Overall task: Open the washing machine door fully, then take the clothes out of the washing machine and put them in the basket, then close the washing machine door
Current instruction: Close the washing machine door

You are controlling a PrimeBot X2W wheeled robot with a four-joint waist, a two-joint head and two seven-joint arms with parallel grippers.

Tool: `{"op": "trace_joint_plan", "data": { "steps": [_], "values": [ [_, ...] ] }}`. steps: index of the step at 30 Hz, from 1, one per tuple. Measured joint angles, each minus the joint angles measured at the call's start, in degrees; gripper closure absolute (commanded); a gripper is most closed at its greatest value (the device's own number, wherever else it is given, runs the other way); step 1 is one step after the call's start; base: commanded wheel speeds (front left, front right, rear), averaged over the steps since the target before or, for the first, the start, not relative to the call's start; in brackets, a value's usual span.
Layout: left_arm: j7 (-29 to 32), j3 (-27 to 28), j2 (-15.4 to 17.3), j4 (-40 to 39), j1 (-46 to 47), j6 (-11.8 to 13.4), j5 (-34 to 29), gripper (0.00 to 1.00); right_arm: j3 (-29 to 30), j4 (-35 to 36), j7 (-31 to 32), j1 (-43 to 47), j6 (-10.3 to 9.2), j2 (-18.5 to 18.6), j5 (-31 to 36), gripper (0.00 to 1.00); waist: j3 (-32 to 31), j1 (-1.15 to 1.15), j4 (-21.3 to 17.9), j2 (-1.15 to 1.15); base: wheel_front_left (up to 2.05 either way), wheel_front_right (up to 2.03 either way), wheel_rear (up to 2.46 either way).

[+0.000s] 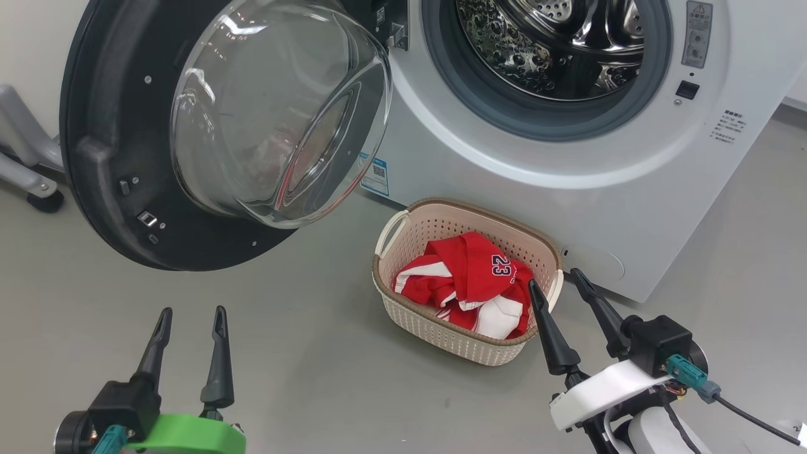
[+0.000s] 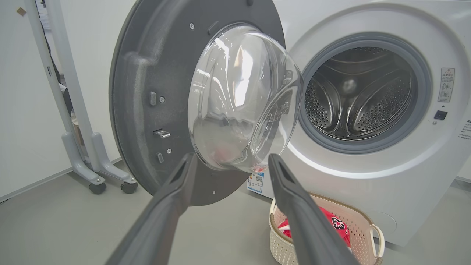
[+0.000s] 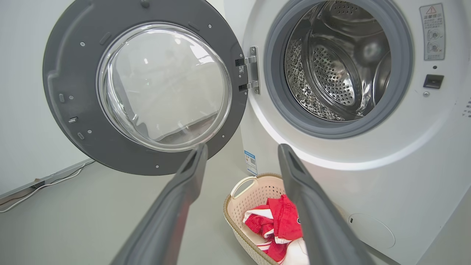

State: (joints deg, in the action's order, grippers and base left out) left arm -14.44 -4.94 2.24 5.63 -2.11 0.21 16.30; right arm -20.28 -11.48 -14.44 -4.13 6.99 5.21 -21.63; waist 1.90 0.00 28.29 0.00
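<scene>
Both pairs hang spread and empty, left fingers (image 1: 154, 353) over the bare floor (image 1: 302, 378), right fingers (image 1: 550, 331) just beside the basket (image 1: 441, 205), where the clothes (image 1: 473, 271) lie bundled, soft and light. The washing machine door (image 1: 107, 139) stands wide open left of the washing machine (image 1: 492, 164): stiff, hinged, slick, with a breakable glass bowl, so I'd push the dark outer rim opposite the hinge. Smooth grey floor, pale wall, a wheeled stand (image 1: 25, 170) beyond the door.
</scene>
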Motion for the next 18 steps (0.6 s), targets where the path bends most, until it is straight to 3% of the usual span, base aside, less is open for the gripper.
{"op": "trace_joint_plan", "data": {
  "steps": [5, 6, 7, 8, 18],
  "values": [
    [0.00, 0.46, 0.00, -0.31, -0.05, 0.00, 0.00, 0.00, -0.18, 0.03, 0.00, -0.02, 0.00, 0.00, 0.01, 0.00, 0.20, 0.00, -0.17, 0.00, 0.00, 0.00, 0.00],
    [0.00, 0.70, 0.00, -0.42, -0.08, 0.01, 0.01, 0.11, -0.33, 0.04, 0.00, -0.03, 0.00, 0.00, 0.01, 0.00, 0.35, 0.00, -0.23, 0.00, 0.00, 0.00, 0.00],
    [0.00, 0.87, 0.00, -0.49, -0.11, 0.01, 0.01, 0.64, -0.44, 0.04, 0.00, -0.04, 0.00, 0.00, 0.02, 0.00, 0.52, 0.00, -0.31, 0.00, 0.00, 0.00, 0.00],
    [0.00, 0.91, 0.00, -0.55, -0.13, 0.01, 0.01, 1.00, -0.46, 0.05, 0.00, -0.05, 0.00, 0.01, 0.02, 0.00, 0.68, 0.00, -0.40, 0.00, 0.00, 0.00, 0.00],
    [0.00, 1.97, -0.01, -3.53, -0.17, 0.35, -0.87, 1.00, -0.69, 0.98, 0.00, -0.19, 0.00, 0.57, 0.07, 0.00, 2.93, 0.00, -1.53, 0.00, 0.00, 0.00, 0.00]
  ]
}}
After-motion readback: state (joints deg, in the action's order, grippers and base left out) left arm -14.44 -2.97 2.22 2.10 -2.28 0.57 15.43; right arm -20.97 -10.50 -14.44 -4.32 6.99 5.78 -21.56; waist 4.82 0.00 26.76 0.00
